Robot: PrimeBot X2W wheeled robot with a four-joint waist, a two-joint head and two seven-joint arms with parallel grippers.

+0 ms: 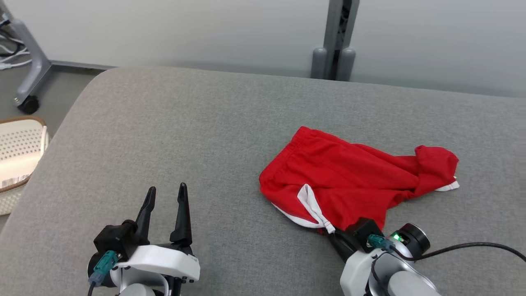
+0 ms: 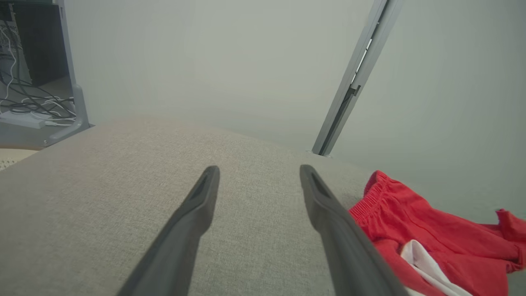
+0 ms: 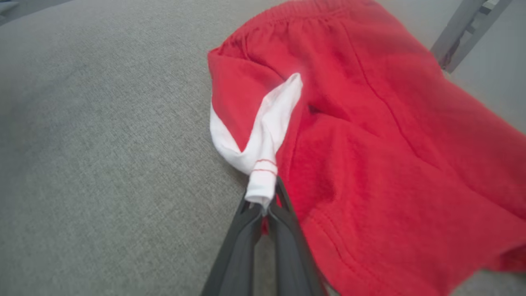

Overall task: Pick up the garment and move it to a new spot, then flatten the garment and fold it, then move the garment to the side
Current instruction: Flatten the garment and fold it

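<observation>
Right claw (image 3: 265,207): fingers together, clamped on the tip of the white hem trim (image 3: 273,119) of the red shorts (image 3: 390,144). Only a narrow strip sits between the fingers.
Left claw (image 1: 166,190): fingers apart and nothing between them. It hovers over bare grey cushion (image 1: 164,123), well to the left of the right claw.
Garment position: the shorts lie crumpled on the cushion directly ahead of the right claw and spread off to its right. The elastic waistband (image 1: 283,154) lies ahead and slightly to its left. One leg is bunched well out to its right.
Step in hand (judged): the pick-up, the first part of the task. The bulk of the cloth rests on the cushion.
Grip quality (judged): thin. You hold the trim alone, so the full weight will hang from that one strip.
Lift: raise slowly and straight up. Check the trim at the fingertips for slip before you travel.
Carry: head for the open cushion to the left of the right claw, ahead of the left claw. Go high enough that the trailing leg clears the surface.
Set-down: lower while drawing back, so the cloth lays out away from the claw and does not pile up.
Risk (judged): held by one corner, the shorts may land twisted, which makes flattening harder.
Left claw duty: hold it clear of the carry path.
</observation>
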